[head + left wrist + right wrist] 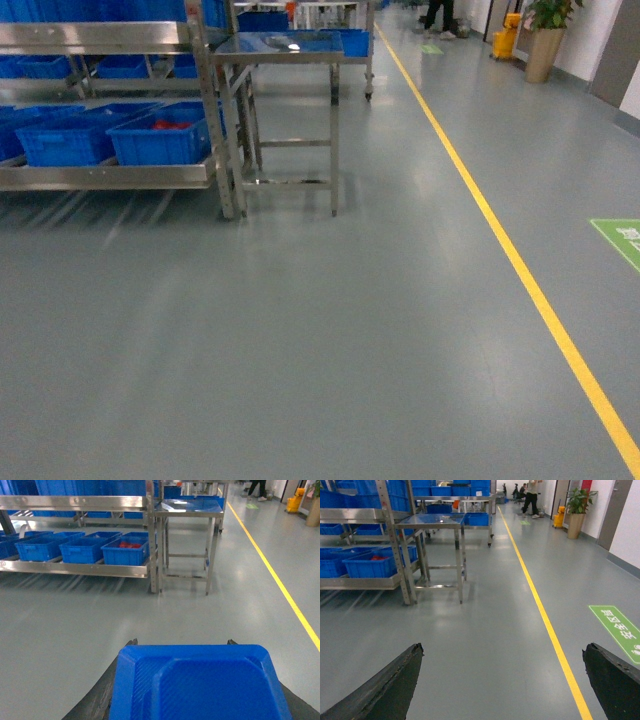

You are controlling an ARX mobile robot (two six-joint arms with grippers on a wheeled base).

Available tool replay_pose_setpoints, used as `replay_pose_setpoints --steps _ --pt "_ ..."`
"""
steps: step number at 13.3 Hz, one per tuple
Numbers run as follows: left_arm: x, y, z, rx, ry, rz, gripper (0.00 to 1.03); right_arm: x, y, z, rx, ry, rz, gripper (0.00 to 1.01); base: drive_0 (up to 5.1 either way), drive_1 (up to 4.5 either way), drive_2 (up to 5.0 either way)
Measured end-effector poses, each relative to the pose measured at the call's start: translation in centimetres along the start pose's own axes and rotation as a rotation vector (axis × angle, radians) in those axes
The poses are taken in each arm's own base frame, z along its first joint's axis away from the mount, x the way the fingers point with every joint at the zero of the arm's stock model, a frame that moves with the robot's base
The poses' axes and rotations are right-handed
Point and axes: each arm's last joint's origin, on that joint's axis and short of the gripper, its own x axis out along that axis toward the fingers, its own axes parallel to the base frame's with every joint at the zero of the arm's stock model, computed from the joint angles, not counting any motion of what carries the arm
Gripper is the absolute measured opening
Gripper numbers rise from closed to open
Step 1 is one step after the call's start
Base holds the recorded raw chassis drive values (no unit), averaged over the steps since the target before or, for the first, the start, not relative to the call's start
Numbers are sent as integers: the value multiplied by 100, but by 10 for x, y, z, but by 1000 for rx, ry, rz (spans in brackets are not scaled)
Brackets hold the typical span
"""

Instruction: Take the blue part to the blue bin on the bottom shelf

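In the left wrist view my left gripper (181, 644) is shut on the blue part (200, 685), a bright-blue plastic piece with chamfered corners that fills the gap between the dark fingers (100, 700). Far ahead on the left, the bottom shelf (75, 568) (100, 178) carries a row of blue crates. One blue bin (82, 550) (65, 140) stands beside a like crate with red contents (125, 552) (160, 135). My right gripper (503, 649) is open over bare floor with nothing between its fingers. Neither gripper shows in the head view.
A steel table (285, 50) stands right of the rack, with more blue crates behind it. A yellow floor line (520, 270) runs along the right, with a green floor mark (620, 240) beyond it. Far back are a potted plant (545, 40), a yellow bucket (507, 40) and a person (437, 18).
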Motion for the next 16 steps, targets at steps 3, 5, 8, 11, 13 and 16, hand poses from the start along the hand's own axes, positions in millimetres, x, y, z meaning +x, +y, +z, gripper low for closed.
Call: replay_pose_setpoints --steps 3,5,8,11,13,16 --pt "0 0 0 0 0 0 43 0 0 0 0 -1 1 98 0 426 -426" --pt "0 0 0 0 0 0 43 0 0 0 0 -1 1 98 -2 424 -427" --pt "0 0 0 1 1 0 43 0 0 0 0 1 1 98 -2 424 -427" --pt "0 0 0 0 0 0 43 0 0 0 0 3 1 98 -2 424 -427" --pt "0 0 0 1 1 0 43 0 0 0 0 2 1 98 -2 424 -427" --pt "0 0 0 0 0 0 43 0 0 0 0 3 0 98 -2 424 -427"
